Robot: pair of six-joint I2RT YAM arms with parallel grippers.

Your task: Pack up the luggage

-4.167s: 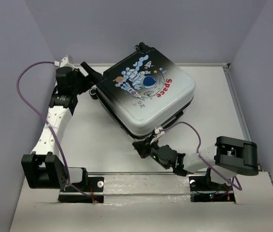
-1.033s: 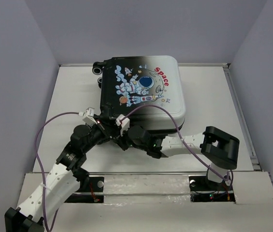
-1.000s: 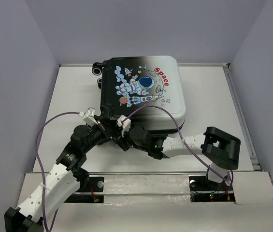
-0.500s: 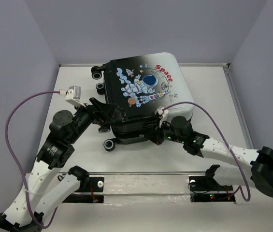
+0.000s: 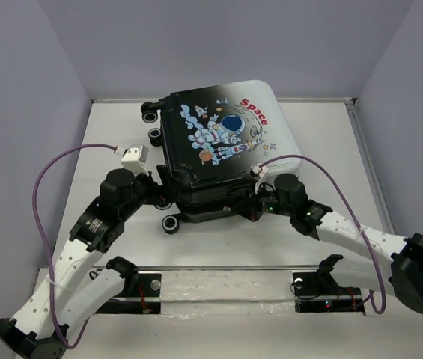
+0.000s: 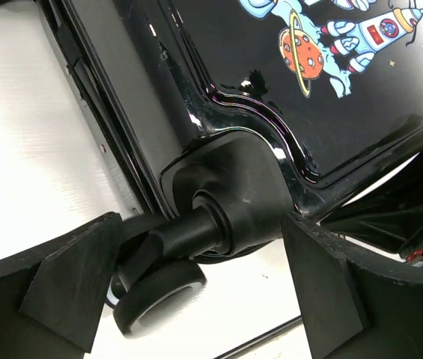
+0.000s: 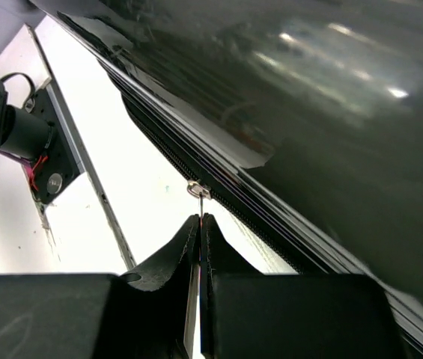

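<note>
Luggage [image 5: 222, 142] is lying flat, glossy astronaut print facing up; left gripper [image 6: 204, 280] is gaping wide around a wheel [image 6: 159, 295], gripping nothing; right gripper [image 7: 200, 221] is pinching the zipper pull [image 7: 199, 190].

luggage [image 5: 222, 138]: white-to-black shell, astronaut print, red "Space" | wheels [image 6: 159, 295]: black | table [image 5: 114, 142]: white

The black-to-white astronaut-print hard-shell suitcase [image 5: 218, 134] looks like smooth, glossy plastic; its black wheel [image 6: 160, 294] is matt, as is the white bench [image 5: 331, 149].

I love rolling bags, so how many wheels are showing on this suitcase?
4 wheels: two by the far left corner of the luggage, two at its near left corner. More may be hidden.
</note>
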